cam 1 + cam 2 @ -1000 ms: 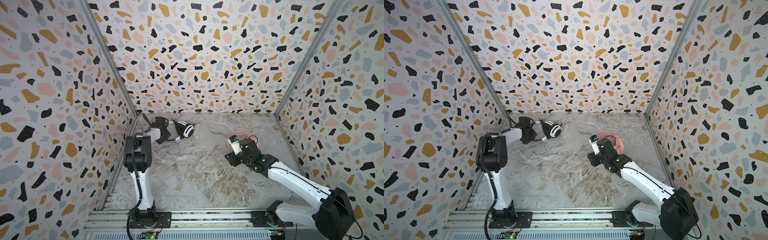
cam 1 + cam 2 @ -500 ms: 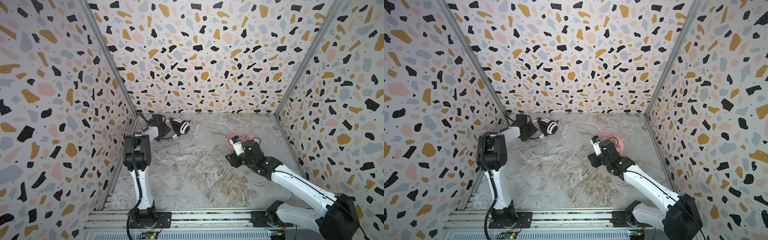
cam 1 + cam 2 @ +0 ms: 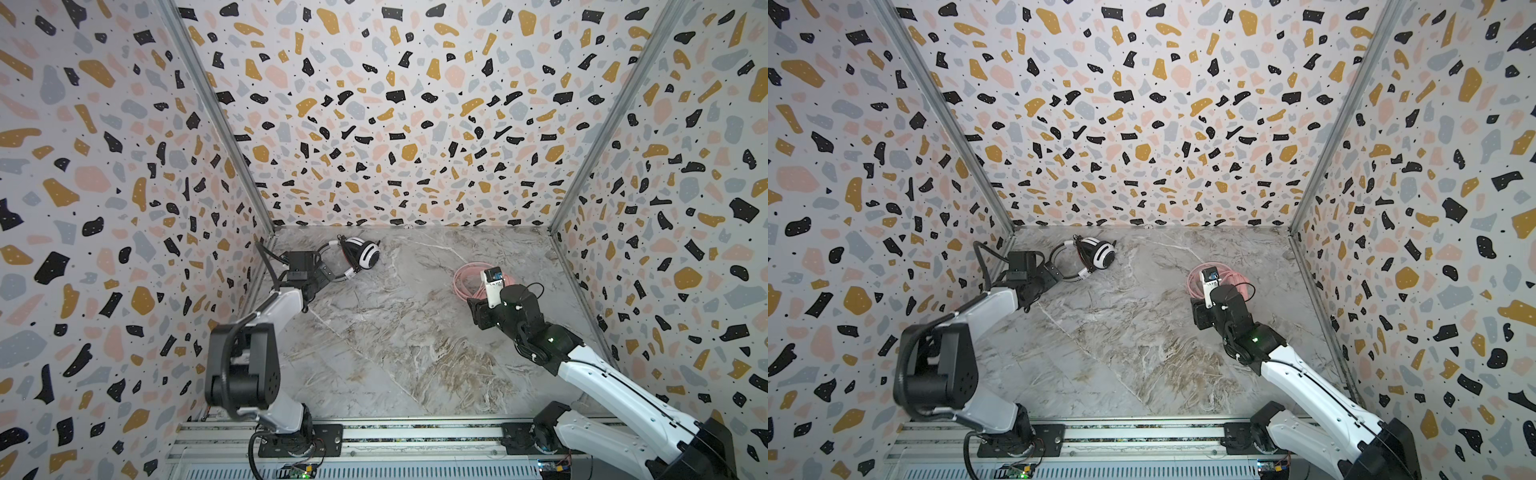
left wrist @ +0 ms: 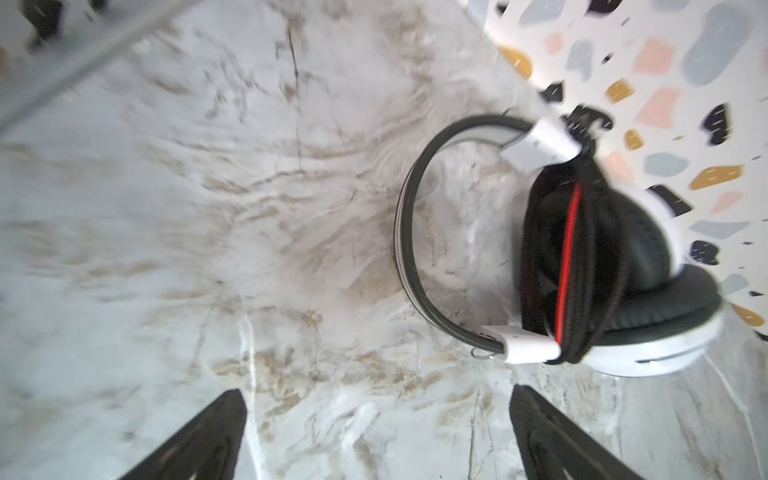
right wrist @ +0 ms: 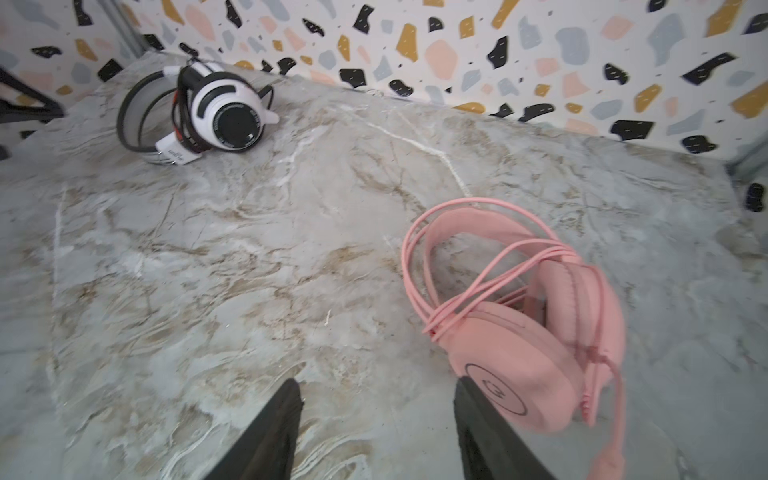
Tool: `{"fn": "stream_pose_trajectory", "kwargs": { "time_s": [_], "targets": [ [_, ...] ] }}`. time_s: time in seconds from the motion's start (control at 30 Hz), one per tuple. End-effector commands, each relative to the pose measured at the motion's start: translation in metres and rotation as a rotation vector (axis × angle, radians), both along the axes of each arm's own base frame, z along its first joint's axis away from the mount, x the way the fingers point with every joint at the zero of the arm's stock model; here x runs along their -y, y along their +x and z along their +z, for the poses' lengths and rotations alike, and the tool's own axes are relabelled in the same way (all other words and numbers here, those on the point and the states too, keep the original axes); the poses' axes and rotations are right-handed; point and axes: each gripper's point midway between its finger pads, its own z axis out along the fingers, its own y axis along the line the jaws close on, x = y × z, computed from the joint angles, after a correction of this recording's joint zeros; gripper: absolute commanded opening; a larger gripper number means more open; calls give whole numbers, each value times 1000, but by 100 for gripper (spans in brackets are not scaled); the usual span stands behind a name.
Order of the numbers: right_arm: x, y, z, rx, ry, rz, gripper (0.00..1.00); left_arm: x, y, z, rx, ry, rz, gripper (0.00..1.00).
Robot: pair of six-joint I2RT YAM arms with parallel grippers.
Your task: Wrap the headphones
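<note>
changes since one second earlier: the left arm has drawn back toward the left wall. the white headset, gripped by its headband then, now lies free on the table in the upper left of both top views, near the back corner. the left gripper, shut then, stands with its jaws wide apart and empty, just short of the headband. the right gripper hovers with its jaws apart and only table between them. one finger is beside an ear cup of the pink headset, which lies right of centre with its cable looped loosely over it; contact cannot be told. setting: terrazzo-patterned walls on three sides; grey-brown marble tabletop; aluminium rail along the lower edge.
</note>
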Motion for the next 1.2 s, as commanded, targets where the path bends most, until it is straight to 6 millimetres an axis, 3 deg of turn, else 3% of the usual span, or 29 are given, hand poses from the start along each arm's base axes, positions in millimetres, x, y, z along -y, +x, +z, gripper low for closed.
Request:
{"fn": "stream_pose_trajectory", "kwargs": {
  "time_s": [0.0, 0.17, 0.33, 0.47, 0.6, 0.93, 1.1, 1.17],
  "targets": [
    [35, 13, 18, 118, -7, -195, 61, -13, -11, 48, 178, 111, 17, 100],
    [67, 19, 28, 254, 27, -344, 69, -26, -48, 87, 352, 205, 61, 100],
    [103, 19, 27, 357, 57, -529, 80, -40, -77, 93, 456, 279, 137, 100],
    [121, 17, 20, 433, 24, -580, 82, -55, -96, 75, 461, 303, 231, 100],
    [137, 14, 1, 491, 5, -610, 83, -65, -108, 58, 407, 369, 272, 100],
    [173, 14, -43, 489, -53, -625, 84, -61, -123, 16, 444, 490, 189, 100],
    [180, 16, -52, 516, -19, -613, 84, -66, -115, 20, 430, 558, 188, 100],
    [179, 17, -47, 551, -5, -605, 85, -65, -111, 23, 447, 574, 179, 100]
  ]
}}
